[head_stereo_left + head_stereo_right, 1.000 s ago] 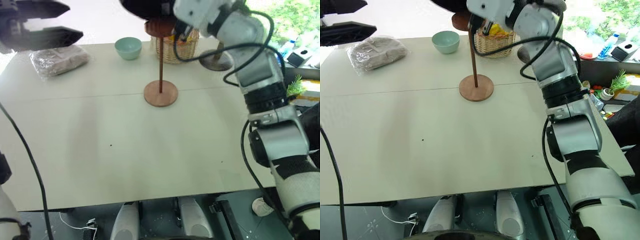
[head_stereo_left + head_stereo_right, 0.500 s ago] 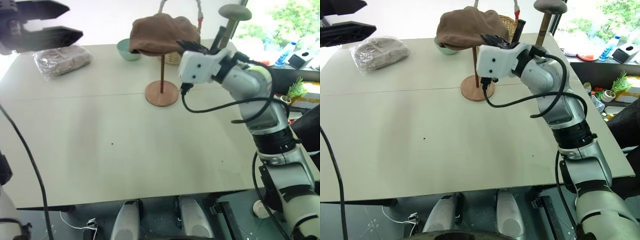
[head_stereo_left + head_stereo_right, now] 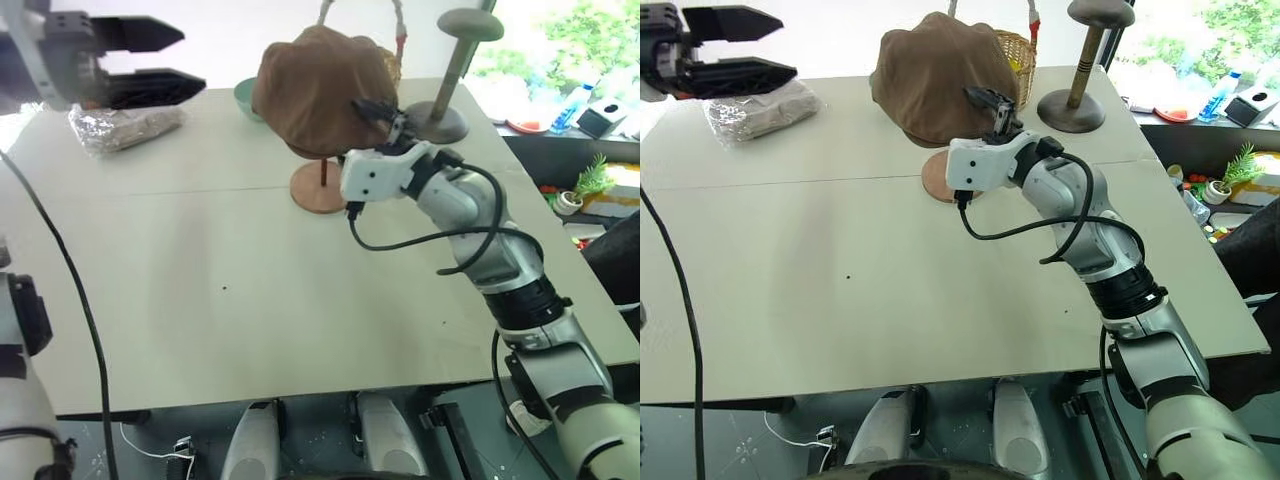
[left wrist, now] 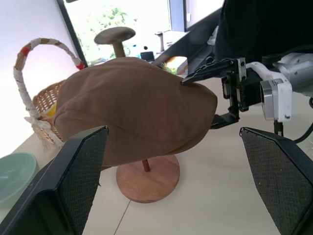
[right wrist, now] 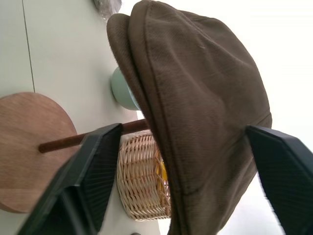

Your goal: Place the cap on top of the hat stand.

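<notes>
Resting on the reddish-brown wooden hat stand (image 3: 321,186), the soft brown fabric cap (image 3: 317,88) drapes over its disc top, hiding it. Our right gripper (image 4: 222,93) sits at the cap's edge, fingers parted, one tip touching the fabric. We should draw it straight away without dragging cloth. Our left gripper (image 3: 150,60) hangs released, well apart from the stand.

head stereo overhead, wrist views close on cap (image 4: 132,107)

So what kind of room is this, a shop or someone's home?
Probably a test room beside a window, not a shop: a plain table holds a few props, such as a wicker basket and a hat stand, with greenery outside.
</notes>
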